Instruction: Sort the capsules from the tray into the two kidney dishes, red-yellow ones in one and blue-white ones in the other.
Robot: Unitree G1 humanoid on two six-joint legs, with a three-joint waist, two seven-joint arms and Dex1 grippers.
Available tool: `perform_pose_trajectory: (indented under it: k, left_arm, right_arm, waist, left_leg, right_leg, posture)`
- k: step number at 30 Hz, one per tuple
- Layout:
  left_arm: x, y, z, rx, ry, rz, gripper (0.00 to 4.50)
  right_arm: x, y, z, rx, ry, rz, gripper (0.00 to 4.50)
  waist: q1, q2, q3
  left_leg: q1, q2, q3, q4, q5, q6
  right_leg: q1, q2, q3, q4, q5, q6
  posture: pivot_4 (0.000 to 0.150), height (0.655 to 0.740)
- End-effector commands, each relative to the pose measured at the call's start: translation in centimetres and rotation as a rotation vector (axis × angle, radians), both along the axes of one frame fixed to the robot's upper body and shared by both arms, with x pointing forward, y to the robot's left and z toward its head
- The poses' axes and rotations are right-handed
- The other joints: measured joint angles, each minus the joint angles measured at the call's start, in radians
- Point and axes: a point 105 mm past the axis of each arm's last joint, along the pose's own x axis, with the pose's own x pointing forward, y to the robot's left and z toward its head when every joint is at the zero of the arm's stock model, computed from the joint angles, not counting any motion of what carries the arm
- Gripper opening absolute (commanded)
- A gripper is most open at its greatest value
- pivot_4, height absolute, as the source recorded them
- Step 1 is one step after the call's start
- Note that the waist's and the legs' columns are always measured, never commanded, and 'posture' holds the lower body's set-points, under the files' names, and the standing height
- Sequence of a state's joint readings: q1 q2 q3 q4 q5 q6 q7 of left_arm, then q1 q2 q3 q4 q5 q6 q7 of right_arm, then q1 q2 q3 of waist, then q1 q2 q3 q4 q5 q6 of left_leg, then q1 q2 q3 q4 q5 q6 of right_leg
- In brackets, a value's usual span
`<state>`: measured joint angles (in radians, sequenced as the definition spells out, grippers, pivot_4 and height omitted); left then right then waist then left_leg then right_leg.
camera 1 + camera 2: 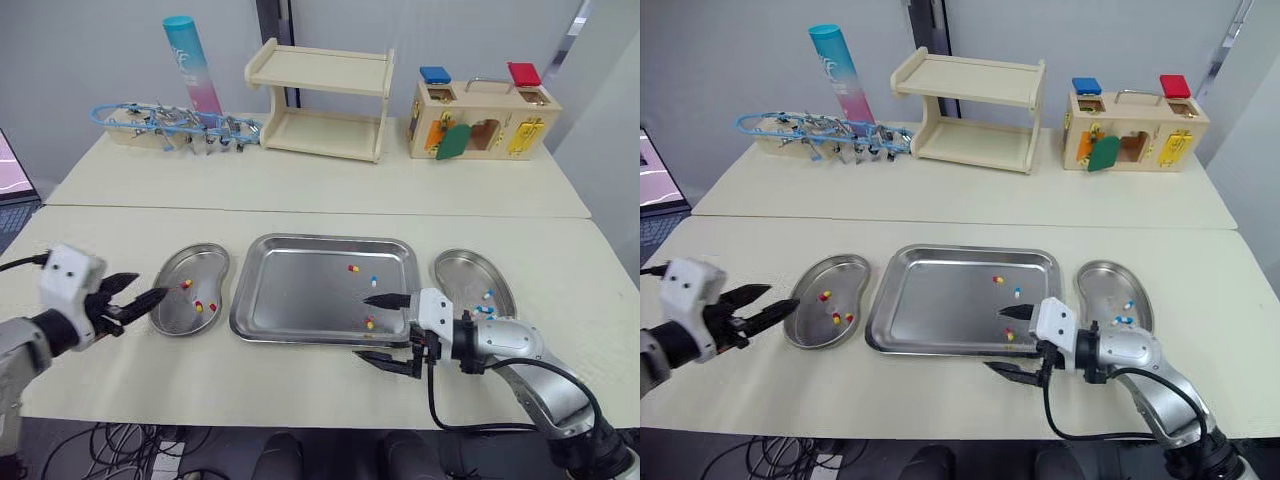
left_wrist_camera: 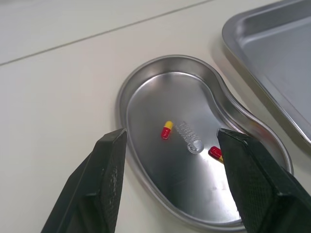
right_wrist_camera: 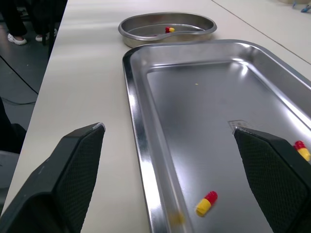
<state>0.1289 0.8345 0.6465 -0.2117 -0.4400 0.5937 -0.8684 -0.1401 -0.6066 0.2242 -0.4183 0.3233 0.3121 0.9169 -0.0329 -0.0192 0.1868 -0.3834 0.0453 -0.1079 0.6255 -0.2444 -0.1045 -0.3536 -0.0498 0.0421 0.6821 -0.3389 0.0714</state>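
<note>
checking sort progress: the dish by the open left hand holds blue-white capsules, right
No: the capsules in the dish by the open left hand are red-yellow, not blue-white; the left wrist view shows it.

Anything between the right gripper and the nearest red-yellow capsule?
Nothing but bare tray floor. In the right wrist view the capsule lies beside the tray's near rim, with the open right gripper straddling it.
</note>
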Motion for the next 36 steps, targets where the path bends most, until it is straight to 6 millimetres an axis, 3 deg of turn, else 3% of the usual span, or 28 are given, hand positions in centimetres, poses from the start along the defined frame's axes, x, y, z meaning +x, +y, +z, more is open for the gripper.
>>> perform_pose_trajectory:
  k: [1, 7, 9, 11, 14, 18, 22, 34, 36]
  left_arm:
    - [-1.8, 1.5, 0.5, 0.015, -0.051, 0.020, 3.02]
    - [-3.8, 5.1, -1.5, 0.021, -0.034, 0.150, 3.02]
    - [-4.7, 6.8, -2.4, 0.011, -0.035, 0.208, 3.02]
    - [-5.4, 7.6, -3.4, 0.006, -0.010, 0.223, 3.56]
    - [-5.9, 7.9, -4.2, 0.003, 0.005, 0.224, 4.49]
    - [-6.8, 8.9, -5.1, 0.009, 0.029, 0.255, 4.49]
    - [-8.0, 9.4, -5.8, 0.007, 0.050, 0.275, 4.49]
    - [-8.6, 9.1, -5.5, -0.008, 0.051, 0.270, 4.49]
    - [-8.4, 8.4, -5.1, -0.017, 0.048, 0.232, 4.49]
  right_arm:
    - [-0.6, -1.4, 1.7, -0.010, -0.063, 0.009, 4.50]
    - [-0.7, -7.6, 2.5, -0.152, -0.098, -0.105, 4.50]
    - [-0.4, -12.4, 2.9, -0.271, -0.105, -0.206, 4.50]
    - [-0.3, -16.4, 3.6, -0.357, -0.101, -0.289, 4.50]
    - [-0.6, -20.3, 3.5, -0.445, -0.066, -0.349, 4.50]
    - [-0.8, -23.6, 2.9, -0.503, -0.027, -0.410, 4.50]
    - [-1.1, -24.7, 2.0, -0.518, 0.016, -0.433, 4.50]
    - [-0.8, -23.7, 1.9, -0.489, 0.006, -0.408, 4.50]
    - [-0.9, -22.8, 2.2, -0.464, -0.010, -0.386, 4.50]
  waist:
    - [0.000, 0.000, 0.000]
    - [0.004, -0.001, -0.001]
    - [0.005, -0.001, -0.001]
    - [0.005, -0.001, -0.001]
    - [0.000, -0.002, -0.001]
    - [-0.001, -0.002, -0.001]
    - [-0.005, -0.002, -0.001]
    - [-0.003, -0.002, -0.001]
    - [-0.003, -0.002, -0.001]
  left_leg:
    - [0.000, 0.000, 0.001, 0.000, 0.000, 0.000]
    - [0.000, 0.000, 0.000, 0.000, 0.000, 0.000]
    - [0.000, 0.000, 0.000, 0.000, 0.000, 0.000]
    - [0.000, -0.001, 0.001, 0.000, 0.000, 0.000]
    - [0.002, -0.001, 0.002, -0.001, 0.000, 0.000]
    - [0.002, 0.000, 0.003, -0.001, 0.000, 0.000]
    - [0.002, 0.000, 0.003, -0.001, 0.000, 0.000]
    - [0.002, 0.000, 0.003, -0.001, 0.000, 0.000]
    - [0.002, 0.000, 0.003, -0.001, 0.000, 0.000]
  right_leg:
    - [0.000, 0.000, 0.000, 0.000, 0.000, 0.000]
    - [0.001, 0.000, 0.000, 0.000, 0.000, 0.000]
    - [0.001, 0.000, 0.000, -0.001, 0.000, 0.000]
    - [0.001, -0.001, 0.000, -0.001, 0.000, 0.000]
    - [0.001, -0.001, 0.001, -0.001, 0.000, 0.000]
    - [0.002, -0.001, 0.001, -0.001, 0.000, 0.000]
    - [0.001, -0.001, 0.002, -0.001, 0.000, 0.000]
    - [0.001, -0.001, 0.002, -0.001, 0.000, 0.000]
    - [0.001, -0.001, 0.002, -0.001, 0.000, 0.000]
  posture:
    - [0.150, 0.7400]
    - [0.150, 0.7400]
    - [0.150, 0.7400]
    - [0.150, 0.7400]
    - [0.150, 0.7400]
    - [0.150, 0.7400]
    - [0.150, 0.7400]
    - [0.150, 0.7400]
    - [0.150, 0.7400]
